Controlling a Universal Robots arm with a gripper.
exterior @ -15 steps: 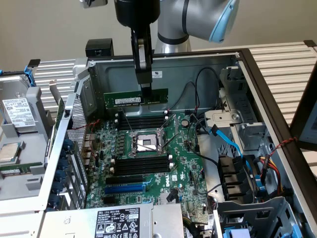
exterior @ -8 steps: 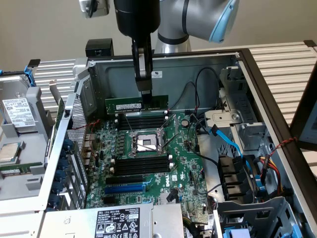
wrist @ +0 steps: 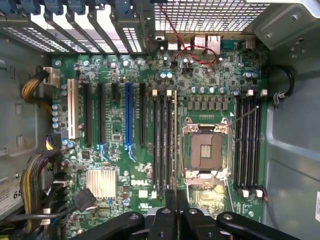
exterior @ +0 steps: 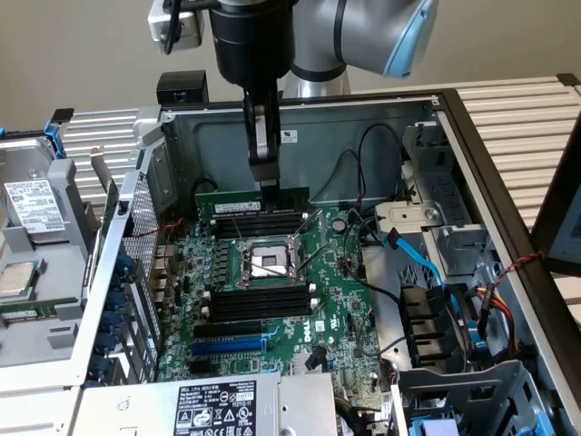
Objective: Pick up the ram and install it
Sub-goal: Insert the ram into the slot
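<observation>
1 ram (exterior: 236, 202) upright, clamped in pincer (exterior: 269, 186), over black mem slots (exterior: 254, 227)

Open top over the motherboard (exterior: 336, 309): I have clear vertical passage. The ram (exterior: 236, 202), clamped in my gripper (exterior: 268, 186), hangs over the middle of the board. The drive cage (exterior: 436, 195) and blue cable (exterior: 422, 262) obstruct the exterior view's right.

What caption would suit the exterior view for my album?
Robot fingers grip the green ram upright over the black memory slots.
</observation>
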